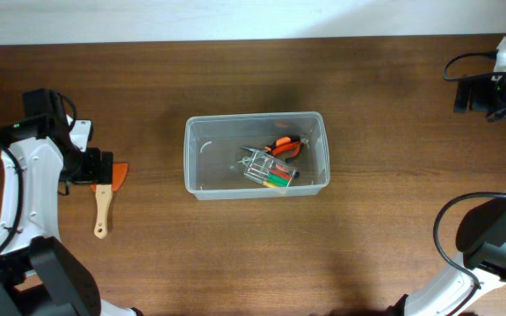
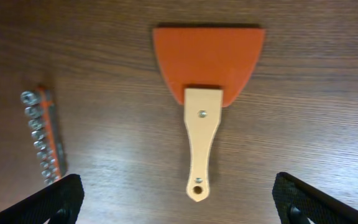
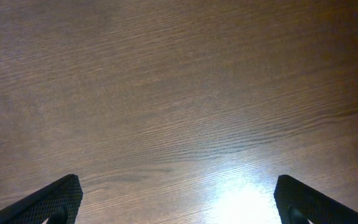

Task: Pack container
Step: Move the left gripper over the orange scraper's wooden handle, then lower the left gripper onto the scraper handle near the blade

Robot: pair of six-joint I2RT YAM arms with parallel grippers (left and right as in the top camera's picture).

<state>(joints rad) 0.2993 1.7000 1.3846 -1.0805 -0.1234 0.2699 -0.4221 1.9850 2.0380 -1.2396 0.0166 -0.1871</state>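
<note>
The left gripper [image 1: 97, 167] is held wide apart over an orange scraper [image 2: 207, 62] at 9 o'clock; the right gripper [image 3: 179, 205], likewise spread, at 2 o'clock. The container [image 1: 253, 117] is set centrally.

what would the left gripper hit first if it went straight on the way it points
Probably the orange scraper, at its wooden handle, lying between the open fingers of the left gripper; depth is unclear.
</note>
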